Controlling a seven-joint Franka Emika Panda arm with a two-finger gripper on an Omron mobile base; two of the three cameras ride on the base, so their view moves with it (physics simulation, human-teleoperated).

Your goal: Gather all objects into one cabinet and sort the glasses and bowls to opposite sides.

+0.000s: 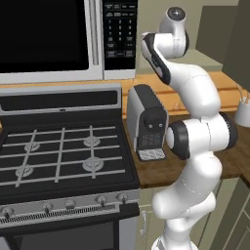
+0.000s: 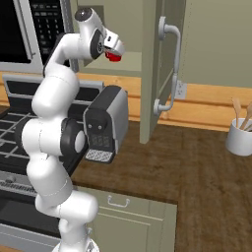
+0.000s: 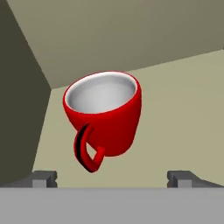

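A glossy red cup [image 3: 105, 116] with a pale inside and a looped handle stands on the cabinet's beige shelf floor [image 3: 183, 113], its handle turned toward me. My gripper [image 3: 113, 177] is open just short of it, and nothing lies between the fingertips [image 3: 43, 177]. In the right base view the same red cup [image 2: 114, 57] peeks out below my raised hand at the mouth of the olive-beige cabinet, whose tall door [image 2: 150, 74] stands open with its long grey handle [image 2: 168, 69]. The bowls and the small orange-red cup are out of view.
A grey coffee machine [image 2: 106, 123] sits on the wooden counter [image 2: 187, 167] under my hand, beside the stove [image 1: 63, 151] and below the microwave [image 1: 49, 39]. A white utensil holder [image 2: 239, 138] stands at the far right. The cabinet's dark side wall [image 3: 19, 109] is close on the cup's left.
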